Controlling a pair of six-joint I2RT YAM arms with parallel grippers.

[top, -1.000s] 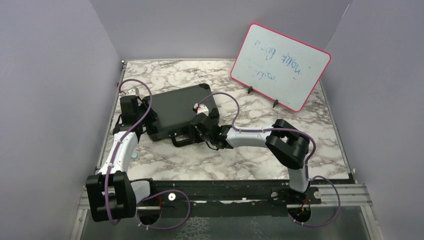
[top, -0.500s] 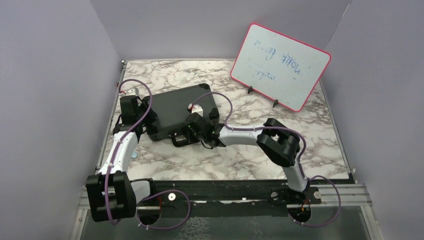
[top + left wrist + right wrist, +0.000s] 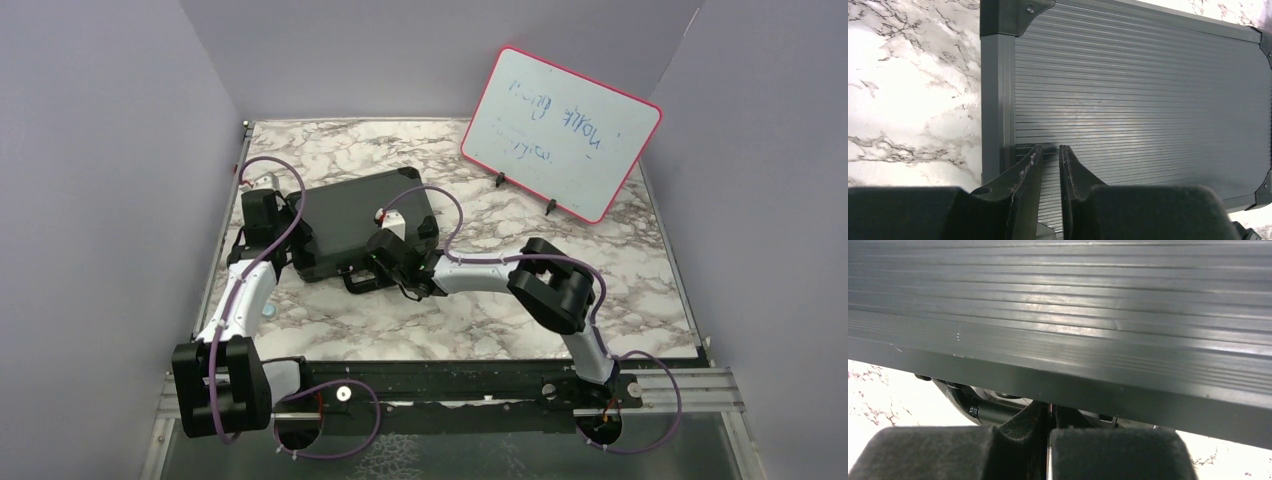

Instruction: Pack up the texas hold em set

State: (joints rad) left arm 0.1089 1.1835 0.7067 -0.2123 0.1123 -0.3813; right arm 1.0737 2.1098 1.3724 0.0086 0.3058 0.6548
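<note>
- Top view: the case (image 3: 360,222) lies flat on the table (image 3: 500,320) at about 10 o'clock from the table's middle, with its lid down. A small light-blue round piece lies loose by the left arm, but with the lid down the filling looks done.
- Top view: the left gripper (image 3: 292,228) is at the case's 9 o'clock end and the right gripper (image 3: 378,262) at its 6 o'clock edge by the handle. The whiteboard (image 3: 560,130) stands well apart at 1 o'clock and is not part of the job.
- Left wrist: the left gripper (image 3: 1048,150) has its tips on the ribbed lid of the case (image 3: 1148,90) near the 9 o'clock edge. The jaws are parted by a thin gap, with nothing between them. It looks to be pressing the lid, not grasping.
- Right wrist: the right gripper (image 3: 1048,410) is clenched, fingers (image 3: 1023,425) meeting on nothing visible, just under the front edge of the case (image 3: 1058,305). A dark fitting (image 3: 993,410) sits there; I cannot tell if it is the handle or a latch.
- Judgement: nearly finished, with likely only the latching left. Whether the latches are fastened is not visible.
</note>
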